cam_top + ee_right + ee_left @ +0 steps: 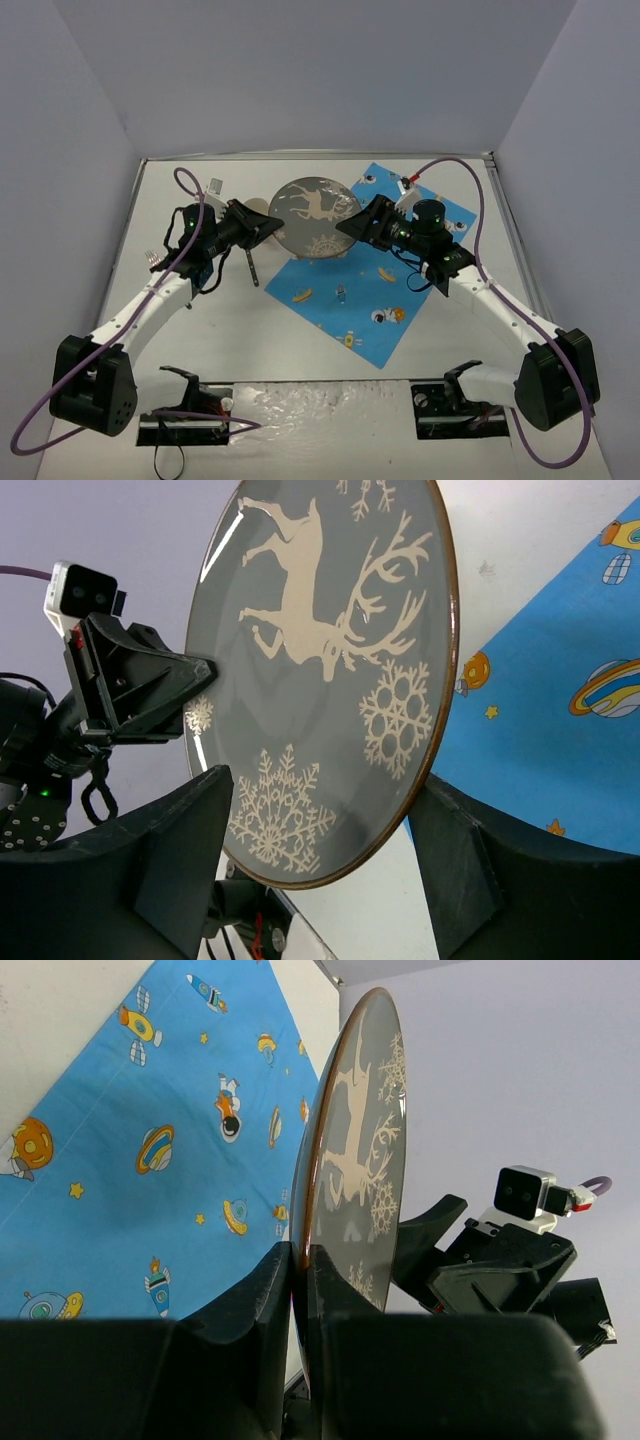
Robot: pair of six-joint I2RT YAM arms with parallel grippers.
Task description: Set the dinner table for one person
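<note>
I am working over one large matte white bench (230,335) with a thin metal rim, which carries everything here and has both arms bolted at its near edge. Far left on it lies what I take to be one silver fork (153,260), though it is too small in the top view to be sure. Just right of that, one thin dark utensil (250,268) lies on the bare surface.

My left hand (300,1258) is clamped almost fully closed on the left rim of the one round grey plate (312,215), which is printed with a cream reindeer and snowflakes. One finger is on each face of it. The plate is held in the air above the far left edge of the one blue cartoon-printed cloth (370,290), which is spread as a diamond across the middle of the bench.

My right hand (320,780) is at the plate's right side. Its fingers (180,860) stand wide apart with the plate's edge showing between them.
</note>
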